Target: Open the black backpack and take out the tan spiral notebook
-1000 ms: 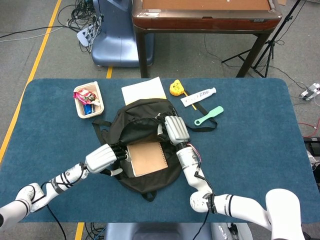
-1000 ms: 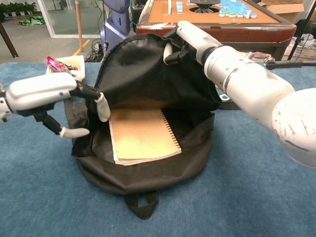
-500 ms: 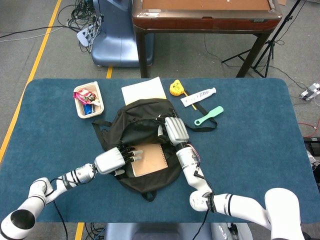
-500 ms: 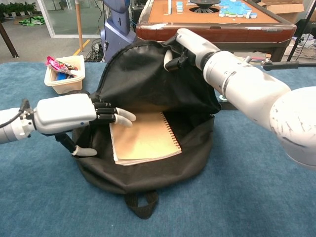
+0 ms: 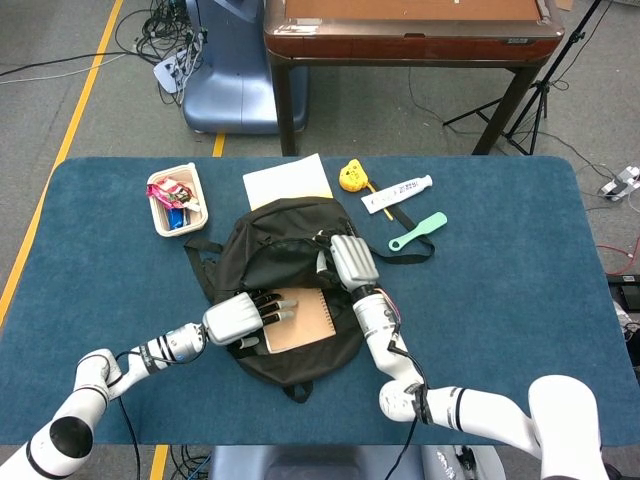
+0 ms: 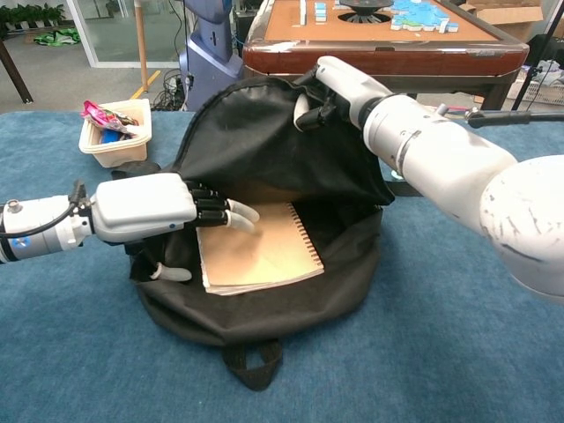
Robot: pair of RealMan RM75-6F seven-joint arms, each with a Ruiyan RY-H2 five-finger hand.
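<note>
The black backpack (image 5: 260, 255) (image 6: 264, 150) lies open on the blue table, its top flap lifted. My right hand (image 5: 352, 259) (image 6: 339, 84) grips the flap's upper edge and holds it up. Inside lies the tan spiral notebook (image 5: 305, 320) (image 6: 260, 251), flat, with its coil on the right. My left hand (image 5: 243, 317) (image 6: 150, 207) reaches into the opening from the left. Its fingers (image 6: 238, 214) lie stretched over the notebook's top left corner, and the thumb hangs below the bag's rim. It holds nothing.
A beige tray (image 5: 176, 198) (image 6: 113, 132) of snack packets stands at the back left. Behind the bag lie white paper (image 5: 287, 180), a yellow tape measure (image 5: 350, 176), a white tube (image 5: 397, 193) and a green tool (image 5: 418, 231). A brown table (image 5: 410, 30) stands beyond.
My left hand has moved right, from the bag's left rim into the opening, and its fingers now lie on the notebook's corner. The right hand keeps the flap raised.
</note>
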